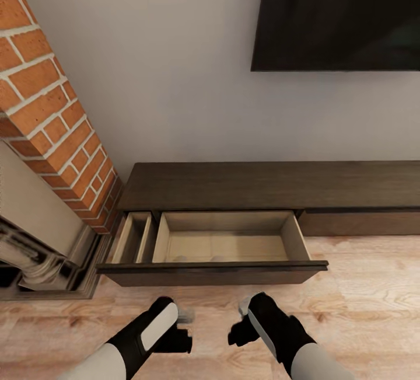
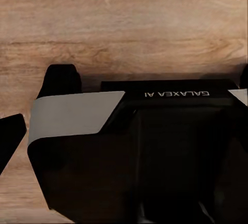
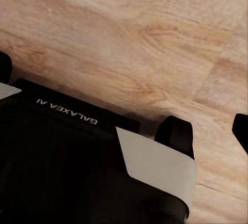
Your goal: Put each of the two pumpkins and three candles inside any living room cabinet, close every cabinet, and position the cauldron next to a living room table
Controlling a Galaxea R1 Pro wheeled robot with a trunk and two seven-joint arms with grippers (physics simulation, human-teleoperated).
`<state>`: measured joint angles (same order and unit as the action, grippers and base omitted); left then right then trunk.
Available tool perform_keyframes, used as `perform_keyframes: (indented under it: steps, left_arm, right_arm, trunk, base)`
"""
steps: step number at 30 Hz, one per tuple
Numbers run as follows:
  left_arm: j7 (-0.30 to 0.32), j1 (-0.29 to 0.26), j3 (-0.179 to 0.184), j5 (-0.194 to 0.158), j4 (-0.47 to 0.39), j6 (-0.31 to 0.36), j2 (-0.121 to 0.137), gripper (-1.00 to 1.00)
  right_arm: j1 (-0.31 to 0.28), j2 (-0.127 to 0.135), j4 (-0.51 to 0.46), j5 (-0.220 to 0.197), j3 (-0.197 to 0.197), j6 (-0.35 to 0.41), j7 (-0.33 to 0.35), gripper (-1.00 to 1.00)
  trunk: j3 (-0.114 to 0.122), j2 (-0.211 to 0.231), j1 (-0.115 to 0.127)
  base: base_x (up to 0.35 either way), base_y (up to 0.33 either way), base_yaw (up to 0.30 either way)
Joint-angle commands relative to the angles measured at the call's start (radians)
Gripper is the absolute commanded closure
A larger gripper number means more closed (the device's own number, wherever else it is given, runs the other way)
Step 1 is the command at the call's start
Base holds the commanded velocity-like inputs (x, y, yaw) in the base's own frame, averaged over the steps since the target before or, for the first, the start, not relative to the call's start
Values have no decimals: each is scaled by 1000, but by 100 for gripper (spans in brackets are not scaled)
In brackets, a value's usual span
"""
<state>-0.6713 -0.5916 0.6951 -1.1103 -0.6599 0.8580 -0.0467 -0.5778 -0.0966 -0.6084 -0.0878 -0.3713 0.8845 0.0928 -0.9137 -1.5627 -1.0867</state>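
head view puts both arms at the bottom edge of the frame, folded in over the wood floor (image 1: pixel 361 286). the left gripper (image 1: pixel 182 339) sits at lower centre-left, black behind a white and black forearm, and the right gripper (image 1: pixel 238 331) sits just right of it, the two near each other but apart. from this angle i cannot tell whether either claw's fingers are spread or together. the left wrist view shows a black and white robot body marked galaxea ai over the wood planks, with a dark finger (image 2: pixel 11 140) at the left edge; the right wrist view shows the same kind of body and a dark finger (image 3: pixel 241 130) at the right edge, and neither picture settles how the claws stand.

just beyond the grippers, across the middle of the frame, the cabinet (image 1: pixel 274 184) runs from centre-left to the right edge, long, low and dark brown. its wide drawer (image 1: pixel 224 246) is pulled out towards the camera, showing a pale interior; two faint rounded shapes lie at its near edge, too unclear to name. a narrow compartment (image 1: pixel 135 237) stands open just left of it.

at the left, the brick fireplace (image 1: pixel 52 111) rises beside the cabinet's end. on the grey wall (image 1: pixel 175 76), upper right, hangs the dark tv (image 1: pixel 338 12).
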Motion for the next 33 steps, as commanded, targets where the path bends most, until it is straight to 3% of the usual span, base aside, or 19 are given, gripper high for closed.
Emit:
perform_keyframes:
  steps: [1,2,4,8,9,11,12,13,14,22,28,33]
  left_arm:
    - [3,4,27,0,51,-20,-13,-100]
    - [7,6,49,0,100,-52,-25,-100]
    - [42,10,93,1,214,-179,-47,-100]
    - [101,11,127,2,298,-253,-54,-100]
    - [143,43,181,8,342,-480,-50,-100]
    - [152,57,219,9,367,-556,-50,-100]
    - [328,80,265,7,504,-676,-47,-100]
    - [333,81,265,6,525,-680,-45,-100]
    - [340,95,265,4,587,-752,-42,-100]
    - [340,105,264,2,603,-765,-41,-100]
    - [340,106,263,-1,634,-785,-38,-100]
    - [341,136,256,-16,658,-947,-15,-100]
  right_arm:
    - [8,-1,33,1,-15,-30,-1,-100]
    - [12,-2,69,2,-30,-63,-2,-100]
    - [18,-5,172,4,-64,-165,-3,-100]
    - [20,-5,242,4,-75,-237,-3,-100]
    - [25,-6,322,-1,-78,-374,-2,-100]
    - [25,-5,364,-1,-78,-446,-2,-100]
    - [27,-6,550,-1,-78,-744,-3,-100]
    - [31,-6,558,0,-78,-757,-3,-100]
    - [40,-3,565,0,-78,-780,-3,-100]
    - [65,2,574,-3,-78,-862,-1,-100]
    - [101,3,575,-6,-78,-933,-2,-100]
    - [154,2,588,-6,-78,-1068,-3,-100]
  trunk:
    - [3,7,4]
    - [6,14,8]
    - [13,28,15]
    - [25,56,31]
    - [25,56,31]
    - [25,56,31]
    - [25,56,31]
    - [25,56,31]
    - [25,56,31]
    - [25,56,31]
    - [26,56,31]
    - [26,56,31]
  base:
    - [0,0,0]
    - [0,0,0]
    - [0,0,0]
    - [0,0,0]
    - [0,0,0]
    - [0,0,0]
    - [0,0,0]
    - [0,0,0]
    - [0,0,0]
    - [0,0,21]
    - [0,0,229]
    - [0,0,280]
